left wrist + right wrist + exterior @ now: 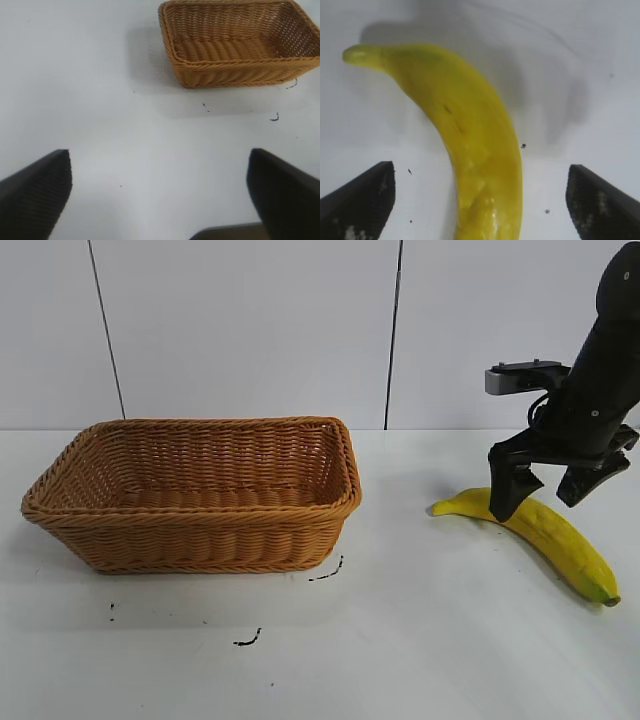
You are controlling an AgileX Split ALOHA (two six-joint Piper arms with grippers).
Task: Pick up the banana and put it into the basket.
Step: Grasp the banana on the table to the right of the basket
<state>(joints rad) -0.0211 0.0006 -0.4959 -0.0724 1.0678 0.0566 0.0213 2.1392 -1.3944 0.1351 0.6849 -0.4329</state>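
Your right gripper (pixel 545 498) hung just above the banana (pixel 555 537) at about 3 o'clock on the table (pixel 400 640), its two black fingers (pixel 507 490) spread wide apart and holding nothing, one of them crossing in front of the fruit near its stem end in the exterior view. The banana lay flat on the white surface, its stem pointing toward 9 o'clock and its far tip curving down toward 5 o'clock. Through the right wrist view you had the banana (pixel 470 145) running up between the open fingers (pixel 357 202), clear of both. The basket (pixel 200 495) sat upright at about 9 o'clock, well apart from the banana. Your left gripper (pixel 160 192) showed only in its own wrist view, fingers parted over bare table, with the basket (pixel 240 45) farther off.
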